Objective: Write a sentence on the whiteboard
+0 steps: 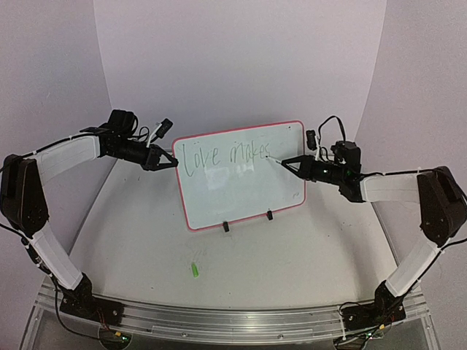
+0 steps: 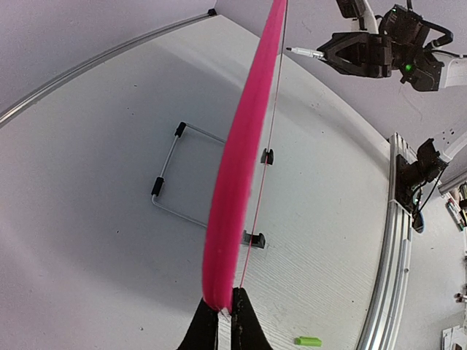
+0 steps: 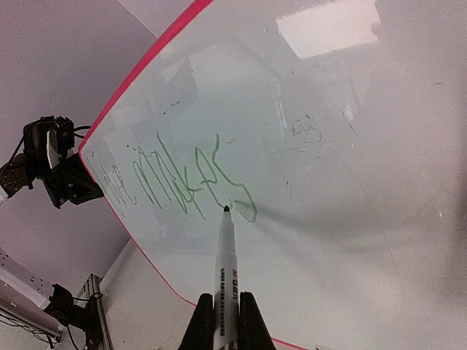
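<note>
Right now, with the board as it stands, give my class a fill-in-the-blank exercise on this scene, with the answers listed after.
The left fingers grip the whiteboard by its ___ edge.
The tip of the marker in the right fingers sits at the end of the word ___.
The sentence on the board now has ___ words.
The cap lying loose on the table is ___.
Missing words: left, makes, two, green.
</note>
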Robot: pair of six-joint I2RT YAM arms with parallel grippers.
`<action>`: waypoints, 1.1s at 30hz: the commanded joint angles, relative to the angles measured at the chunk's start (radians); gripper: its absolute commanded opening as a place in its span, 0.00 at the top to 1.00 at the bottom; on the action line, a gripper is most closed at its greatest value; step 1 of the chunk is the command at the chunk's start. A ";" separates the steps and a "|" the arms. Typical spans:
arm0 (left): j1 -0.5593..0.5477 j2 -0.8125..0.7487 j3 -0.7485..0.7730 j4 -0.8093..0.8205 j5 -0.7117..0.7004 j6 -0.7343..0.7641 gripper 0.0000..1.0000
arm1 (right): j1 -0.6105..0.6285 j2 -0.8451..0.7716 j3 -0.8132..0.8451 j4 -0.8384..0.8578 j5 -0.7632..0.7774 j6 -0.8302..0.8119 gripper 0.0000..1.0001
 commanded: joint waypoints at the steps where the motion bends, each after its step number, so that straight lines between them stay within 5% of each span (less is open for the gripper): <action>1: -0.027 0.002 0.004 -0.048 -0.047 0.039 1.00 | 0.002 -0.106 -0.021 -0.013 -0.002 -0.018 1.00; 10: -0.027 0.002 0.002 -0.047 -0.051 0.037 1.00 | -0.062 -0.198 -0.054 -0.062 -0.034 -0.027 1.00; 33: -0.031 0.015 0.005 -0.050 -0.058 0.041 1.00 | -0.087 -0.031 0.092 -0.046 -0.034 -0.045 1.00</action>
